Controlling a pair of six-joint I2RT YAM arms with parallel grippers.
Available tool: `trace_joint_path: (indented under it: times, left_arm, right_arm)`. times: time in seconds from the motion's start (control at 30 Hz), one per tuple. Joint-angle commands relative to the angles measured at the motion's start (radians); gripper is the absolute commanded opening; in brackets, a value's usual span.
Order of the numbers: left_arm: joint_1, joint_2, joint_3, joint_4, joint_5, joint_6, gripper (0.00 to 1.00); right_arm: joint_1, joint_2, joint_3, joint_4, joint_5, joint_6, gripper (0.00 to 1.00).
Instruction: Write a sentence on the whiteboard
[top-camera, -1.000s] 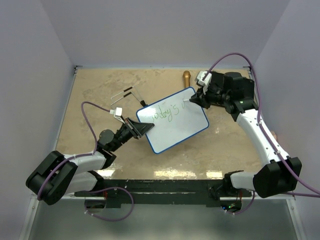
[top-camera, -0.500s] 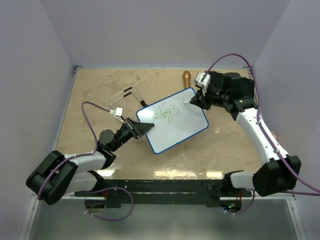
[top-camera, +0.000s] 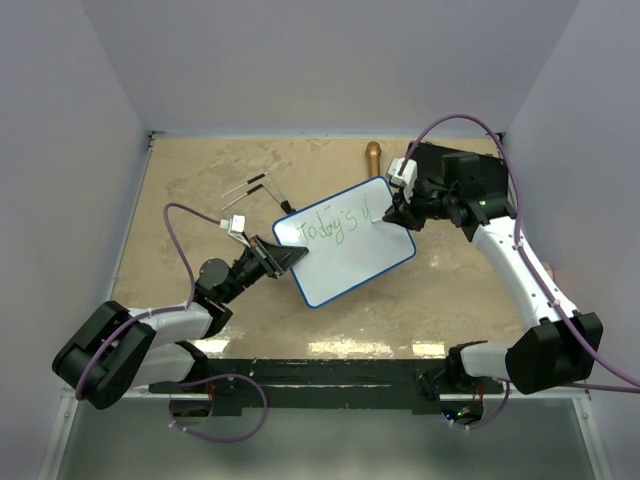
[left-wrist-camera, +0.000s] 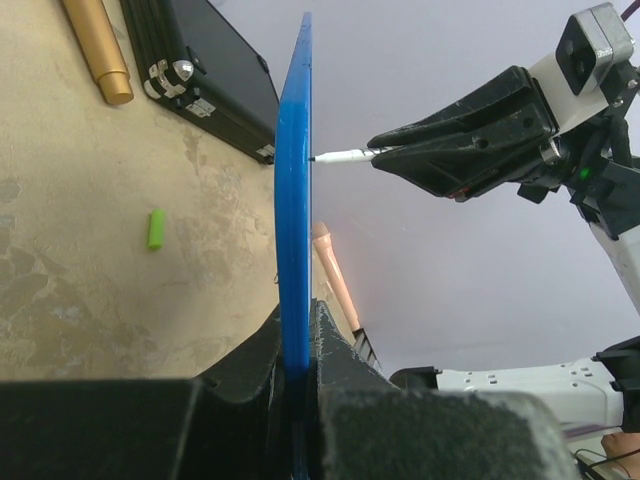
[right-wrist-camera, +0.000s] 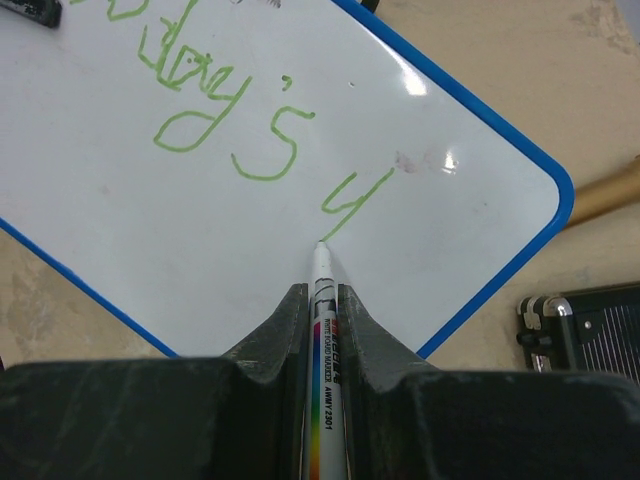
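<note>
The whiteboard (top-camera: 350, 250) has a blue rim and is held tilted above the table. Green handwriting reading "Today's" runs across it, followed by a fresh stroke. My left gripper (top-camera: 284, 257) is shut on the board's left edge. In the left wrist view the whiteboard (left-wrist-camera: 293, 200) shows edge-on between the fingers of my left gripper (left-wrist-camera: 296, 335). My right gripper (top-camera: 392, 210) is shut on a white marker (right-wrist-camera: 326, 340). In the right wrist view the marker's tip touches the whiteboard (right-wrist-camera: 200, 240) at the end of the new stroke, just past my right gripper (right-wrist-camera: 321, 292).
A gold cylinder (top-camera: 372, 156) lies at the back of the table. In the wrist views a black case (left-wrist-camera: 205, 70) sits near it, and a green cap (left-wrist-camera: 156, 228) lies on the tabletop. Thin black-tipped rods (top-camera: 250, 188) lie left of the board. Walls close in three sides.
My right gripper has slid the marker slightly toward me across the board, leaving a new green stroke after "Today's". The left arm and board have not moved.
</note>
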Motion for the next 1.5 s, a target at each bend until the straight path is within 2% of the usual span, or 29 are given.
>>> trace_joint_path:
  times: [0.0, 0.43, 0.53, 0.67, 0.77, 1.1, 1.47]
  left_arm:
    - [0.008, -0.021, 0.046, 0.74, 0.007, -0.035, 0.0]
    - [0.008, -0.016, 0.046, 0.738, 0.009, -0.035, 0.0]
    - [0.006, -0.014, 0.046, 0.738, 0.007, -0.035, 0.0]
    - [0.006, -0.014, 0.043, 0.738, 0.005, -0.033, 0.0]
    - [0.008, -0.017, 0.037, 0.738, 0.002, -0.035, 0.0]
    - [0.016, -0.021, 0.035, 0.738, 0.009, -0.038, 0.0]
    - [0.016, -0.021, 0.038, 0.738, 0.012, -0.038, 0.0]
  right_arm:
    - [0.0, -0.023, 0.009, -0.061, -0.021, -0.047, 0.0]
    - [0.012, 0.02, 0.051, -0.009, -0.111, 0.022, 0.0]
    - [0.012, 0.018, 0.052, 0.046, -0.114, 0.072, 0.0]
    - [0.009, -0.019, 0.037, 0.208, -0.082, 0.184, 0.0]
    - [0.003, -0.046, 0.041, 0.244, -0.091, 0.226, 0.0]
    - [-0.017, -0.043, 0.035, 0.189, 0.017, 0.169, 0.0]
    - [-0.017, 0.003, 0.051, 0.118, 0.025, 0.108, 0.0]
